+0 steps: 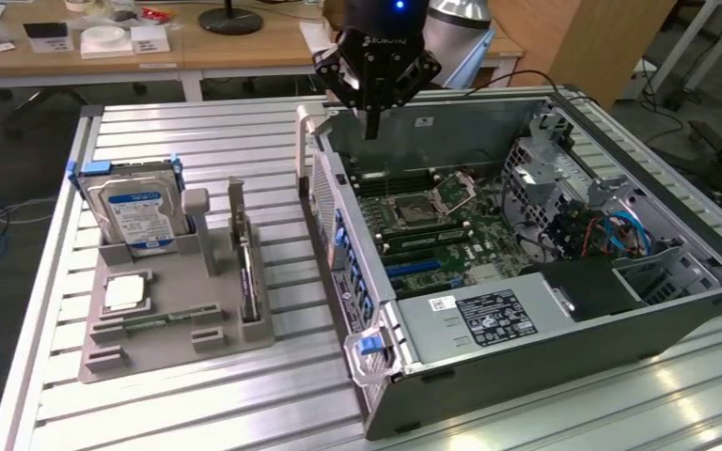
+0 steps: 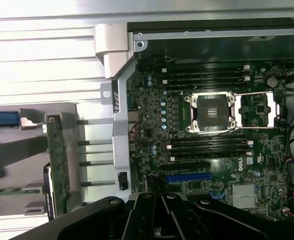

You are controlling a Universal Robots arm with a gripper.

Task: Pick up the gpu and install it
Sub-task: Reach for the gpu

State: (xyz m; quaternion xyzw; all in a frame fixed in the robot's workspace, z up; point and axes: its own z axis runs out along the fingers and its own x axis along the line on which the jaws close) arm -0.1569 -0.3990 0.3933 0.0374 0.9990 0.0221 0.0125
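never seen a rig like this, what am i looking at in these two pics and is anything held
It is one robot arm ending in a gripper. One picture comes from a camera off the arm, the other from a camera on the arm's wrist looking down. On the metal table lie an open computer case and a grey tray with a hard drive and the graphics card standing on edge. The gripper hangs shut over the case, holding nothing.
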